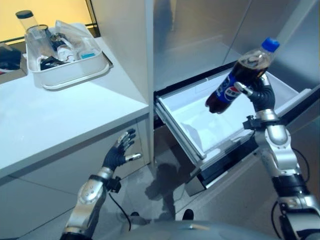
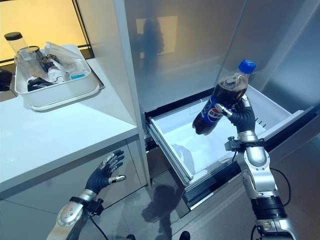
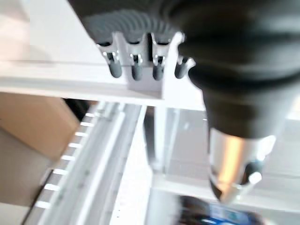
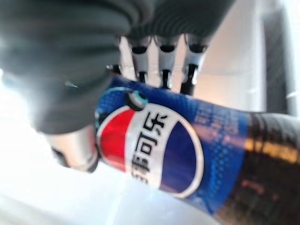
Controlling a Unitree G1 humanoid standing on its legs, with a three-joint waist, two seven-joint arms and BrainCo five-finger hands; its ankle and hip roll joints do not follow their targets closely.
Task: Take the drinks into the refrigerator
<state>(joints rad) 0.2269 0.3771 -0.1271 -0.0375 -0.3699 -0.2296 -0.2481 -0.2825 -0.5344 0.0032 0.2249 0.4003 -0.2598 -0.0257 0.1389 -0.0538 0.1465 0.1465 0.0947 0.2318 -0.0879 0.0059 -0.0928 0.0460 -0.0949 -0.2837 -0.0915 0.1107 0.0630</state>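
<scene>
Fingers [image 4: 161,58] of the right hand [image 1: 259,93] are curled round a cola bottle [image 1: 240,75], with the thumb on the bottle's opposite side; the grip falls on the blue label at mid-body, as the right wrist view shows from close range. The bottle is dark, blue-capped and tilted, cap toward the upper right of the frame and base toward the lower left. It hangs in the air above the open refrigerator drawer [image 1: 172,120], touching neither the drawer's walls nor its floor.

The drawer is white, pulled out toward the lower right of the frame, and sits low in the silver-grey refrigerator [image 1: 200,35], which takes up the upper centre and upper right.

The left hand [image 1: 120,150] appears at the lower left of the frame, in front of the cabinet face under the white counter [image 1: 55,120]. Its fingers are spread and fairly straight, holding nothing; in the left wrist view they extend in a row toward the counter edge. It is well apart from the bottle and the drawer.

On the counter, at the upper left of the frame, stands a white tray [image 1: 75,75] holding assorted items, among them a clear container with a dark lid [image 1: 26,21] and crumpled clear plastic [image 1: 72,32]; the smaller pieces cannot be identified. The tray sits well apart from both hands.
</scene>
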